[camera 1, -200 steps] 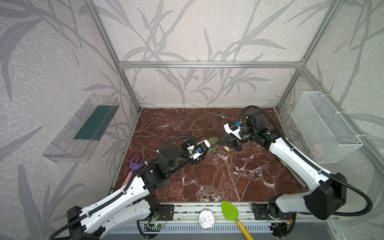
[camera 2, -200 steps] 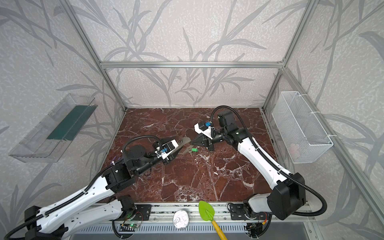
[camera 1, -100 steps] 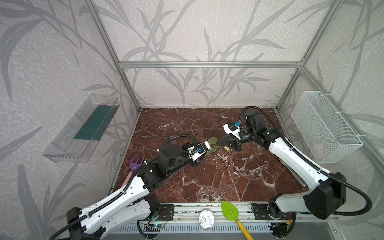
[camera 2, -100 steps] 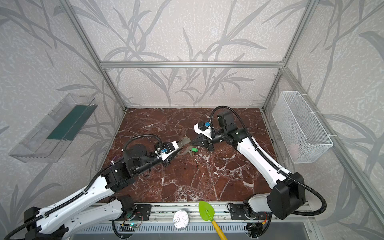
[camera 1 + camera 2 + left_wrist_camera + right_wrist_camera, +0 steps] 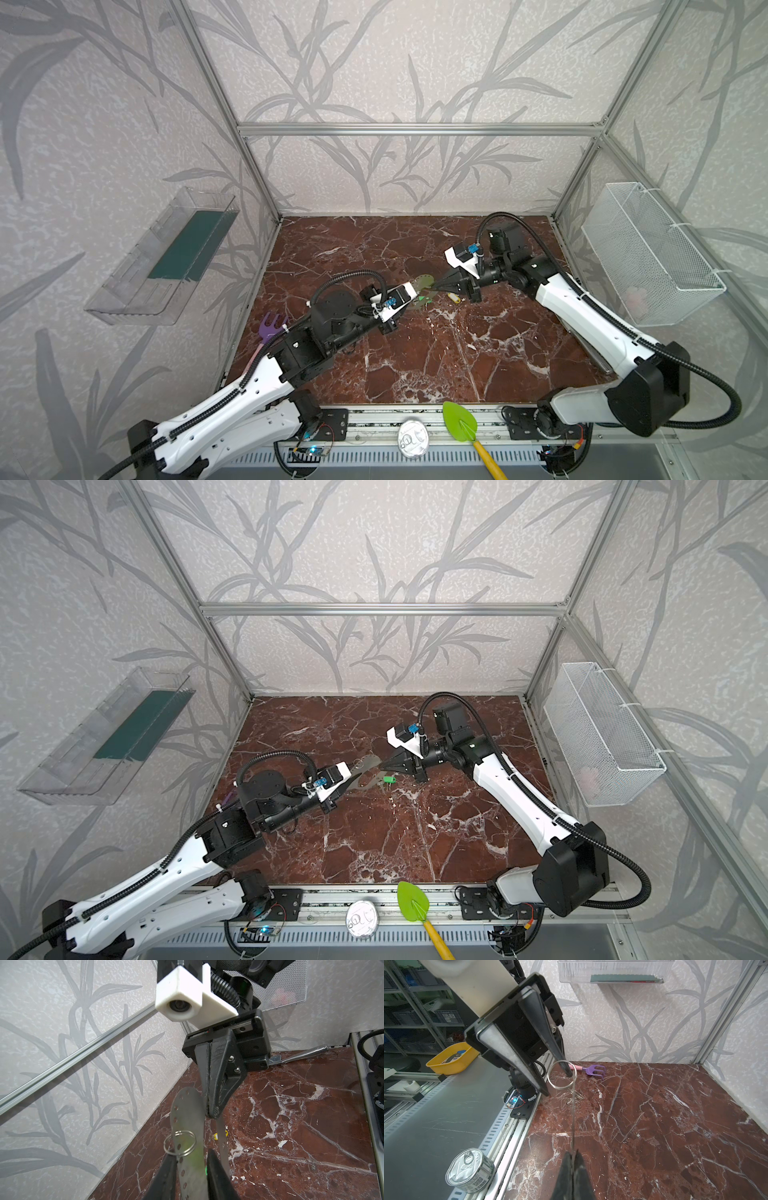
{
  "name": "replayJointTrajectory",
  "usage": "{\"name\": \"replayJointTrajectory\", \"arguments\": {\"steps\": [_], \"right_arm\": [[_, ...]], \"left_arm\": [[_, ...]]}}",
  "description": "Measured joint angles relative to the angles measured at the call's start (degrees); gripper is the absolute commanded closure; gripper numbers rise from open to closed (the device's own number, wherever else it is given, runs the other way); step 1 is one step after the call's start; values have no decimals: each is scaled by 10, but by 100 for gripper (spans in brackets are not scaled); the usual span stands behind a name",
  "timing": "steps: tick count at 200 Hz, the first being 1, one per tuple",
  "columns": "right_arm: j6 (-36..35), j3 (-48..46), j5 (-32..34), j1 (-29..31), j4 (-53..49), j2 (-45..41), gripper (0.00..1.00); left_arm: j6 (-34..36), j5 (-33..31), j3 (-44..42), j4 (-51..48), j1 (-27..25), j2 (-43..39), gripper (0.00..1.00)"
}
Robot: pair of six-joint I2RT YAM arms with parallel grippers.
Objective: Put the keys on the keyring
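right gripper (image 5: 212, 1113) clamps the keyring (image 5: 187, 1109), edge-on in its wrist view; left wrist view reveals holes (image 5: 175, 1108); left gripper (image 5: 191, 1156) hold unclear.

Purple toy fork (image 5: 272, 325) lying at left edge of marble floor (image 5: 436, 365). Up front, tin can (image 5: 412, 438) & green spade (image 5: 459, 420) side by side on the rail (image 5: 365, 428). Wire basket (image 5: 648, 257) hangs right, clear tray (image 5: 166, 257) left.
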Motion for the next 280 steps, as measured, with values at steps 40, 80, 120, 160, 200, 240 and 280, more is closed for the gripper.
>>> {"name": "replayJointTrajectory", "arguments": {"steps": [40,80,120,160,200,240,280], "right_arm": [[0,0,1,0,-1,0,100],[0,0,1,0,-3,0,100],[-1,1,1,0,-8,0,100],[-3,2,1,0,-10,5,100],[-5,3,1,0,-13,9,100],[-7,4,1,0,-16,9,100],[-11,10,1,0,-18,9,100]], "left_arm": [[4,-12,-2,13,0,0,77],[10,-28,-13,28,0,0,81],[17,-35,-21,36,0,0,84],[18,-35,-27,43,0,-1,82],[19,-35,-27,45,0,-2,83],[20,-37,-31,57,0,-2,81],[28,-46,-39,73,0,-2,74]]}}
